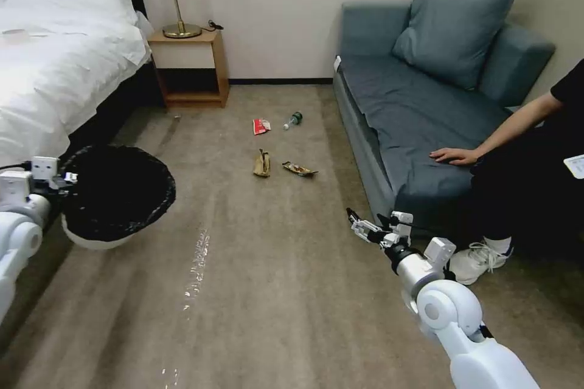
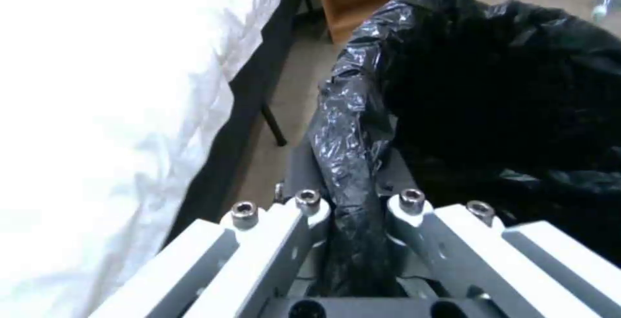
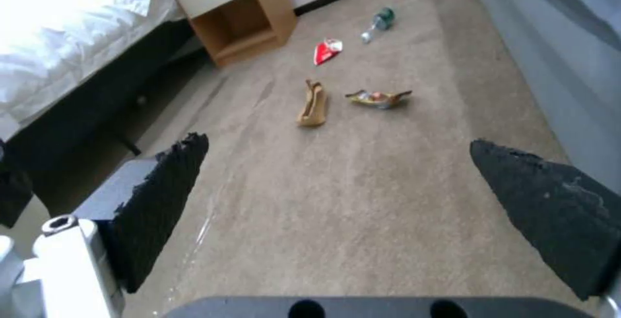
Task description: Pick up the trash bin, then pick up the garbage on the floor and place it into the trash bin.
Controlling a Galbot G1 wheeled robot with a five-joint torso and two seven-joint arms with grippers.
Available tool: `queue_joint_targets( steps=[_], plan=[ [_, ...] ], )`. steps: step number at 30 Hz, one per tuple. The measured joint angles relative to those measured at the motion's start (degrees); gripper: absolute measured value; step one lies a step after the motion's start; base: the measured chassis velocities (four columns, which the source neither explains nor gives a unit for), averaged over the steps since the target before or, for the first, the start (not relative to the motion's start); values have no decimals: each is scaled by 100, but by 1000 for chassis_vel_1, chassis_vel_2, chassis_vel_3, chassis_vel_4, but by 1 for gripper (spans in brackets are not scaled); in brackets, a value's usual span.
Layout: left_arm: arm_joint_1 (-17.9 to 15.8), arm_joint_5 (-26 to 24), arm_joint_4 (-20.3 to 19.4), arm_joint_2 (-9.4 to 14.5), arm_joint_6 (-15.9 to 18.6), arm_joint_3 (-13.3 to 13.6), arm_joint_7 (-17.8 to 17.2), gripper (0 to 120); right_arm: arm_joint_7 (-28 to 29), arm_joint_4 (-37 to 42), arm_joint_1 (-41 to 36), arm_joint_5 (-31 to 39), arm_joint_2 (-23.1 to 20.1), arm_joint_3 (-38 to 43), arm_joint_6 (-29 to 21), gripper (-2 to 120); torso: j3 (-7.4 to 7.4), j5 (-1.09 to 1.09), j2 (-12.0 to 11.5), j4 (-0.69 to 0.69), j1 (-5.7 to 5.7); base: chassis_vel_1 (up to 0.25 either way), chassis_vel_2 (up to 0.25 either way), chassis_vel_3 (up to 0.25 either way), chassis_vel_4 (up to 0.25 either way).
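Beside bed, left claw (image 2: 352, 211) pinches trash bin (image 1: 97, 237) (lifted).

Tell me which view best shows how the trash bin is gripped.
The left wrist view: the left gripper pinches the trash bin at its bag-covered rim. The head view shows the bin held off the floor; the right wrist view shows a dark sliver.

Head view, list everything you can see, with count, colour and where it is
trash bin: one, white with black liner, held up at left
wrapper: one, red-and-white, carpet centre
bottle: one, clear with green label, beside it
paper bag: one, brown, nearer
snack wrapper: one, yellow-brown, beside bag
bed: one, white, left
nightstand: one, wooden, by wall
sofa: one, blue-grey, right
left gripper: fingers shut on bin rim
right gripper: fingers open, above carpet
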Motion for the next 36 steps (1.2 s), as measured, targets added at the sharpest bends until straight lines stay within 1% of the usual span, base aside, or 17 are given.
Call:
queue_joint_targets(
  steps=[1, 2, 3, 5, 9, 15, 18, 20, 27, 36],
  plan=[
    [153, 64, -115, 39, 1, -91, 4, 5, -23, 26, -47, -15, 3, -7, 13, 100, 0, -2, 0, 0, 0, 0, 0, 0, 0],
    [153, 64, -115, 39, 1, -91, 4, 5, -23, 26, -47, -15, 3, -7, 13, 100, 0, -2, 0, 0, 0, 0, 0, 0, 0],
    [266, 96, -222, 68, 3, -162, 3, 5, -47, 58, -93, -39, 13, -10, 20, 100, 0, -2, 0, 0, 0, 0, 0, 0, 0],
    [385, 104, -378, 112, 32, -218, -39, 5, -91, 136, -191, -97, 32, -8, 65, 100, 0, 0, 0, -1, 0, 0, 0, 0, 0],
    [403, 39, -517, 162, 112, -222, -130, 5, -181, 289, -358, -115, -18, 54, 146, 100, 0, -1, 0, -3, 0, 0, 0, 0, 0],
    [360, 4, -527, 187, 132, -199, -178, 5, -330, 410, -615, -168, -194, 170, 301, 100, 0, -1, 0, -2, 0, 0, 0, 0, 0],
    [346, 4, -516, 182, 132, -185, -179, 5, -361, 416, -660, -186, -217, 189, 331, 100, 0, -1, 1, -2, 0, 0, 0, 0, 0],
    [337, 19, -489, 126, 131, -162, -180, 5, -441, 416, -739, -261, -235, 190, 366, 100, 1, -1, 0, -2, 0, 0, 0, 0, 0],
    [383, 88, -472, 76, 88, -166, -179, 5, -480, 439, -725, -340, -155, 93, 360, 100, 1, -1, 0, -1, 0, 0, 0, 0, 0],
    [405, 93, -475, 104, 38, -190, -164, 5, -570, 421, -723, -456, -76, 6, 327, 100, 1, -1, 0, -1, 0, 0, 0, 0, 0]
  ],
)
